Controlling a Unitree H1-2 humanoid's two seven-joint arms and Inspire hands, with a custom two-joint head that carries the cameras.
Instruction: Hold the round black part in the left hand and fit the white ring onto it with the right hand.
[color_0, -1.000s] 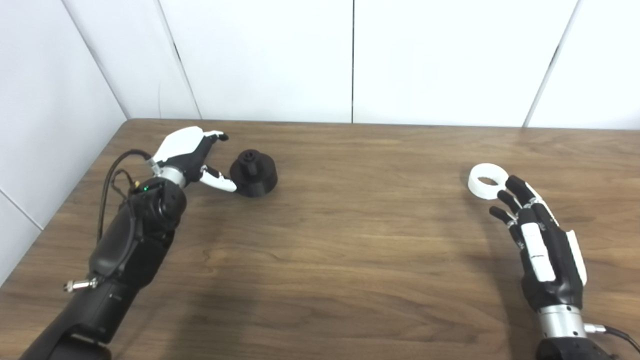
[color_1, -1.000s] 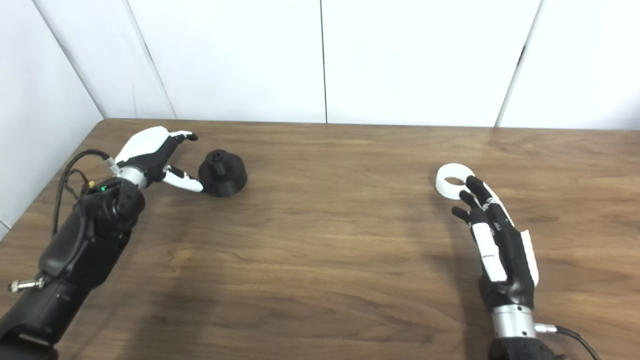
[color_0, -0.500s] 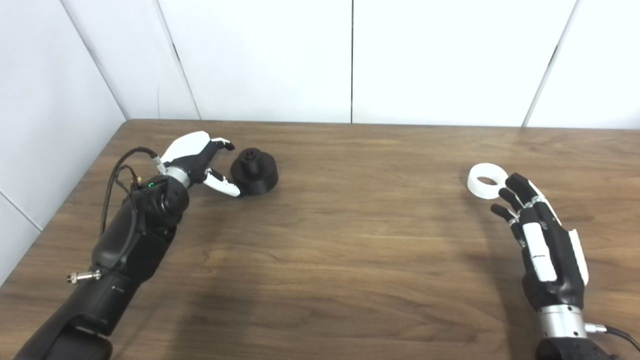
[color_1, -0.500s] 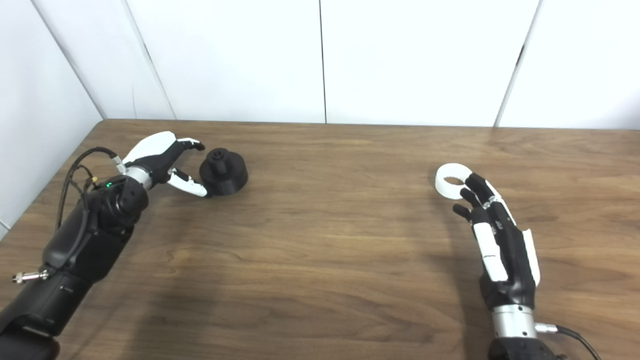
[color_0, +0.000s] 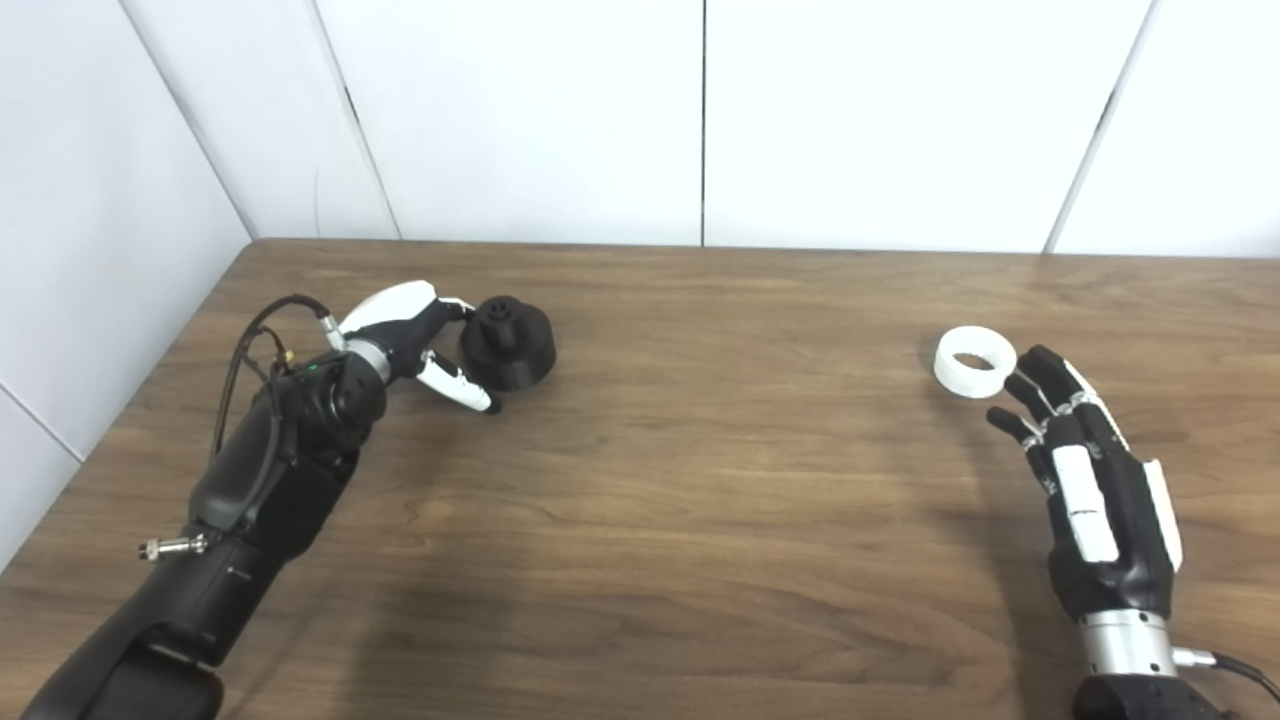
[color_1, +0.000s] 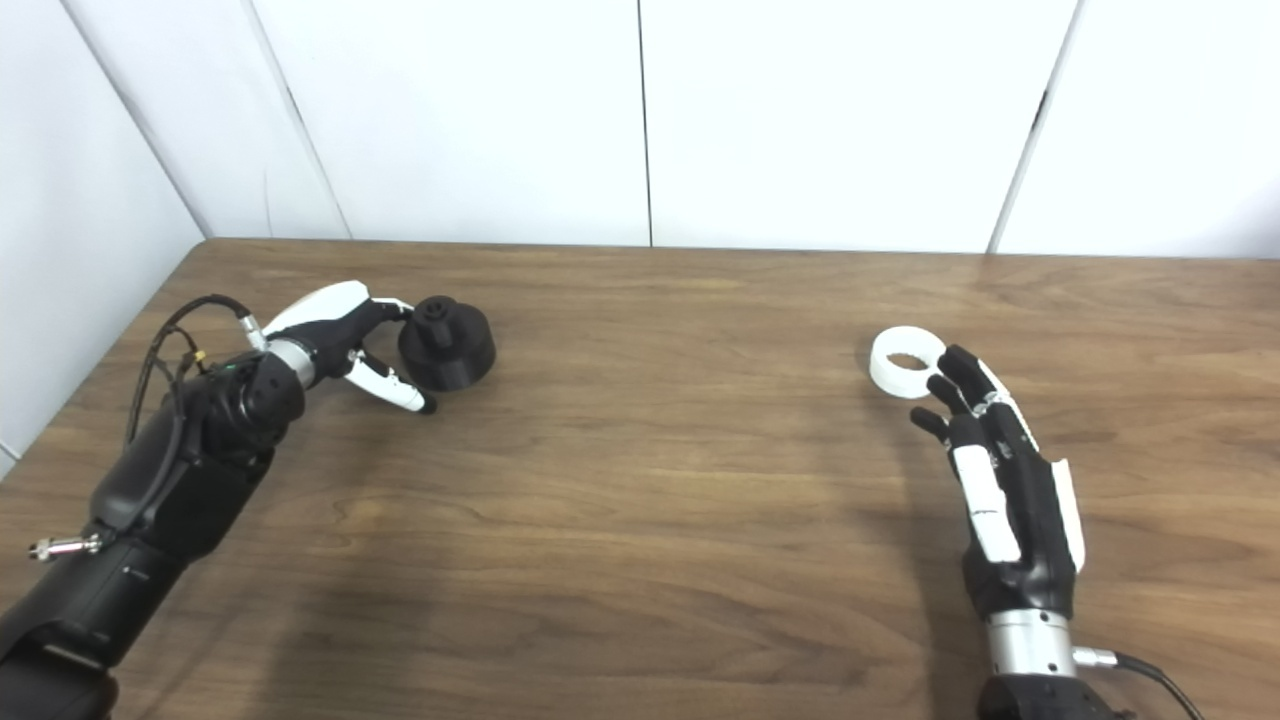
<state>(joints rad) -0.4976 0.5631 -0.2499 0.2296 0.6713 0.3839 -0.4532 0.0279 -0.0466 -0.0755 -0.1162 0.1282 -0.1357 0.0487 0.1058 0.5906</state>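
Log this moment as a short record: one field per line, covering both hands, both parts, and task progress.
left hand: open, fingers spread around the left side of the black part, not lifting it
right hand: open, fingers extended toward the ring; contact cannot be told
black part: round, standing on the table, boss pointing up
white ring: lying flat on the table, far right of the black part
progress: neither piece picked up; ring not yet fitted
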